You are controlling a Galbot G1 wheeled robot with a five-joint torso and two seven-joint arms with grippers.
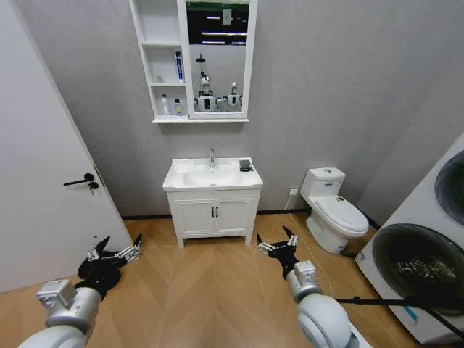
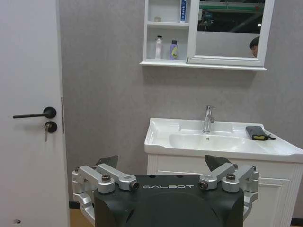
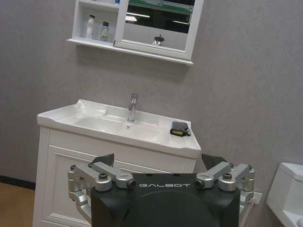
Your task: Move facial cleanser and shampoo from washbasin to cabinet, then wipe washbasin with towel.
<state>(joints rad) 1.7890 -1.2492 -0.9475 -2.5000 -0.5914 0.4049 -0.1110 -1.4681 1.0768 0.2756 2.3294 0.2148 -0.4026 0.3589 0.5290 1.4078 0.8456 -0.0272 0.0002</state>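
Note:
The white washbasin (image 1: 177, 176) with its chrome tap (image 1: 212, 156) stands against the far wall. On its right corner lies the dark folded towel (image 1: 246, 165) (image 2: 258, 133) (image 3: 179, 129). Above it hangs the cabinet (image 1: 165, 118) with its mirror. A blue-and-white tube (image 1: 179, 67) stands on its middle shelf, and a white bottle (image 2: 158, 47) and a small purple-topped bottle (image 2: 173, 49) stand on the lowest shelf; which is the facial cleanser or the shampoo I cannot tell. My left gripper (image 1: 114, 251) and right gripper (image 1: 277, 243) hover open and empty above the floor, well short of the washbasin.
A white door (image 1: 43, 145) with a black handle (image 1: 80, 180) is at my left. A toilet (image 1: 333, 210) and stacked washing machines (image 1: 428, 268) stand at the right, with a black bar (image 1: 391, 299) low on the right. Wooden floor (image 1: 210, 283) lies open before the low cupboard (image 1: 214, 214).

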